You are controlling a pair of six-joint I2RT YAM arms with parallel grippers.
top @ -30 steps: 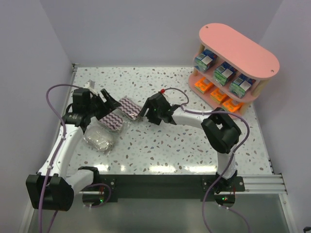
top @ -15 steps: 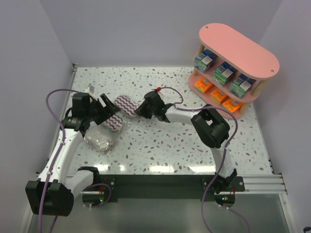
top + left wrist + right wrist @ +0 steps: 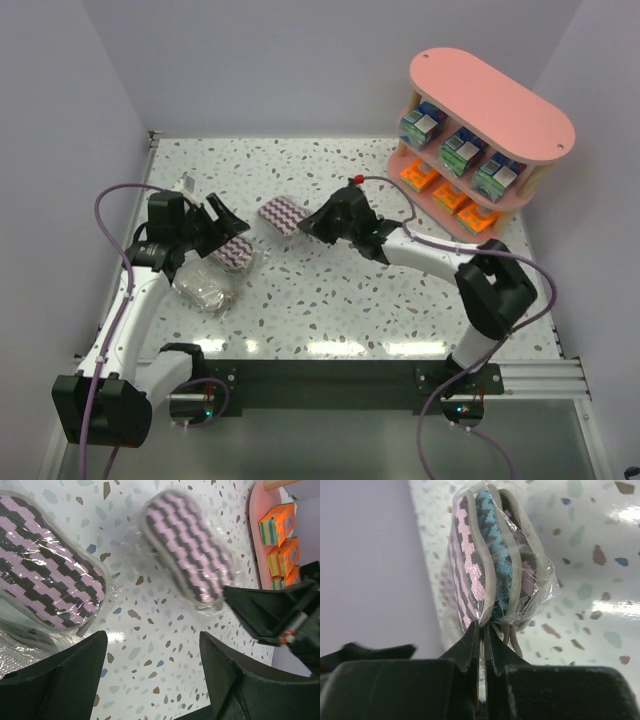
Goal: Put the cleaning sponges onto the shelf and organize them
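**Item 1. Right end effector** (image 3: 481,630). Jaws together, clamped on the clear-wrap seam at one end of the held zigzag pack (image 3: 492,555). Only the film was pinched, not the sponge body. The pack stood out straight ahead of the fingertips, turned on edge in the wrist view. Whether it had cleared the worktop (image 3: 330,300) could not be told.

**Item 2. Held zigzag pack, position.** Mid-worktop, left of the right end effector. Its long axis ran from far-left to near-right, in line with the jaws.

**Item 3. Left end effector** (image 3: 222,226). Jaws well apart, holding nothing. It hung just above the second zigzag pack (image 3: 236,253), which lay flat. The greyish pack (image 3: 205,288) lay just beside that one, on the near side.

**Item 4. Shelf** (image 3: 490,105). It stood at the far-right corner, well apart from the held pack and on the opposite side of the right end effector from it. Three green-and-blue packs (image 3: 462,150) sat on the middle tier and three orange packs (image 3: 445,195) on the bottom tier.

**Item 5. Assessment.** The right arm was the nearer to the shelf and carried the load. The pack would probably have to swing right and away across the worktop. A grip on film alone looked liable to slip or let the pack droop. With both lower tiers filled, the top board seemed the likely place for it.
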